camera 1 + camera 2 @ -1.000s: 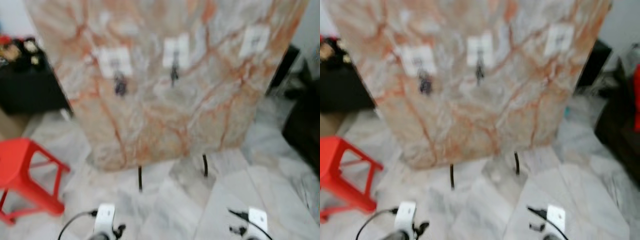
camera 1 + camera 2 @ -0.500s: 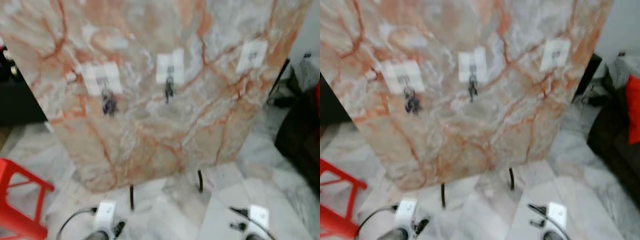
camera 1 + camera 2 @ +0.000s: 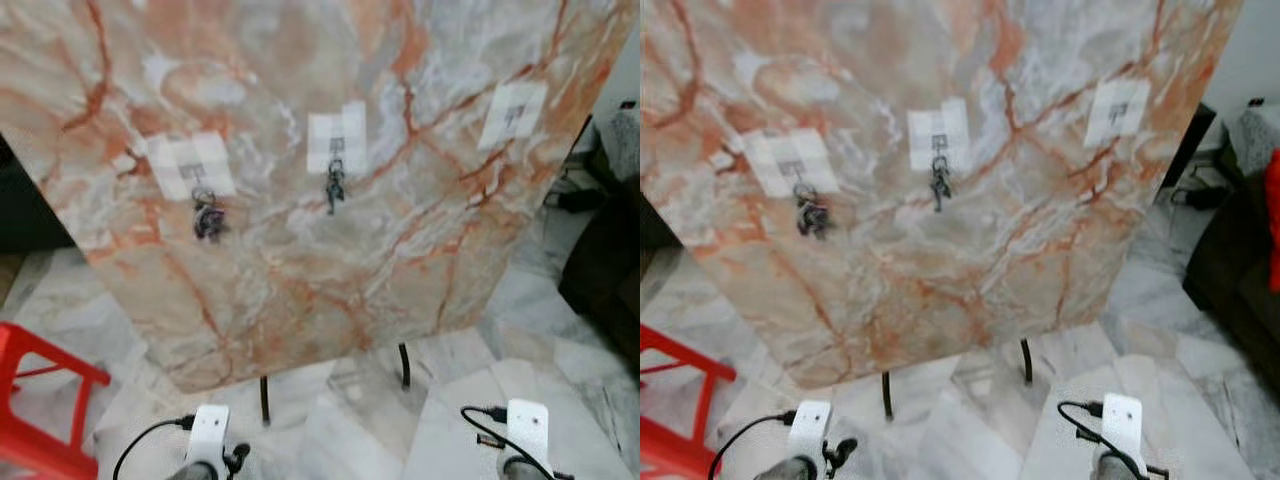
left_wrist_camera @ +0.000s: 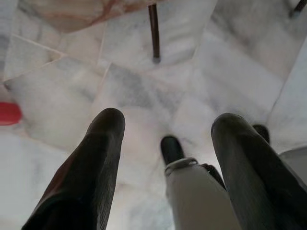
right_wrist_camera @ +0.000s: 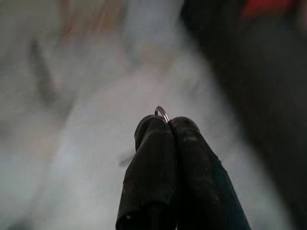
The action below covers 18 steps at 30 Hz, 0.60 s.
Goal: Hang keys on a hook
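Pale marble floor point(image 3: 560, 330) underfoot; ahead, a tall marble-patterned board point(image 3: 300, 150) veined in orange, propped on thin dark legs point(image 3: 264, 398). Three white pads on the board face, each with a small hook: left pad point(image 3: 190, 165) already carrying a dark key bunch point(image 3: 207, 220), middle pad point(image 3: 336, 142) likewise carrying keys point(image 3: 333, 188), right pad point(image 3: 512, 113) with its hook bare. Red stool point(image 3: 40, 410) at near left; dark furniture point(image 3: 610, 270) at far right. Step in hand judged as the approach: carrying keys toward the board, hanging not yet done. Right gripper point(image 5: 165, 124) clenched tight on a small metal ring point(image 5: 162, 113), just the loop peeping out past the fingertips, presumably the key ring; keys themselves hidden. Right arm low, wrist point(image 3: 528, 430) at the near edge of the head view, well apart from the board and far below the bare hook. Left gripper point(image 4: 165, 129) spread wide, holding nothing, hanging idle and pointing down at the floor. Next move, by judgement: raising the right arm up and forward to the bare right hook, ring opening presented squarely to the hook tip, then slipped over before letting go. Little ring exposed, so little margin for misalignment.
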{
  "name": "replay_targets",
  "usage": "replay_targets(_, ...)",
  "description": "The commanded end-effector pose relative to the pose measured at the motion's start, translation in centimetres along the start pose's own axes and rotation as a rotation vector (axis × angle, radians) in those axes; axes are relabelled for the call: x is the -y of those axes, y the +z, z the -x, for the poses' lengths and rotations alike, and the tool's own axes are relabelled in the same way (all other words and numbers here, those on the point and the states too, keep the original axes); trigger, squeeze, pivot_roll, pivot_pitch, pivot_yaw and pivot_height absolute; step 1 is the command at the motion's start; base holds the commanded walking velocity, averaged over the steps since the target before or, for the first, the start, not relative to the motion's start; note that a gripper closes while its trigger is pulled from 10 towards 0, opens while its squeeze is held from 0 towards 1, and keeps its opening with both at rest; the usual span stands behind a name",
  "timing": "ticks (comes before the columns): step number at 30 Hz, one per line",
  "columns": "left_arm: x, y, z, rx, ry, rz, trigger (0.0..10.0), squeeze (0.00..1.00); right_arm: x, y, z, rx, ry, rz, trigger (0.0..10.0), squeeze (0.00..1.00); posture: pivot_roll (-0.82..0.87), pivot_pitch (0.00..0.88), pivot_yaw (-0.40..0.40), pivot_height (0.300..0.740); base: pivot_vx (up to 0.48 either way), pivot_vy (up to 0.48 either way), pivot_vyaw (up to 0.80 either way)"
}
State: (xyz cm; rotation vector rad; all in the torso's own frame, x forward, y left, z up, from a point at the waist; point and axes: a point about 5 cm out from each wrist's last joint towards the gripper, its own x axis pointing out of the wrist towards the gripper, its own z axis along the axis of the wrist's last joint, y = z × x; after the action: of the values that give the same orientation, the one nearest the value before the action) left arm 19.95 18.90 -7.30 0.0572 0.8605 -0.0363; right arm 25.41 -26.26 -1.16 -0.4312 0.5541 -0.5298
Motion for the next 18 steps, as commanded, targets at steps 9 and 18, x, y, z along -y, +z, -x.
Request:
replay_targets(9, -0.2, -0.2, 0.0, -0.015, -0.003, -0.008, 10.0, 0.00, 4.8, 9.3, -1.1, 0.506, -0.409, 0.150, 10.0, 0.00, -0.16, 0.037, 0.007, 0.740, 0.000, 0.000, 0.00)
replay_targets(18, -0.3, -0.1, 0.0, -0.008, -0.003, -0.013, 10.0, 0.00, 5.1, 10.1, -0.1, 0.575, -0.367, -0.074, 10.0, 0.00, -0.17, 0.038, 0.018, 0.740, 0.000, 0.000, 0.00)
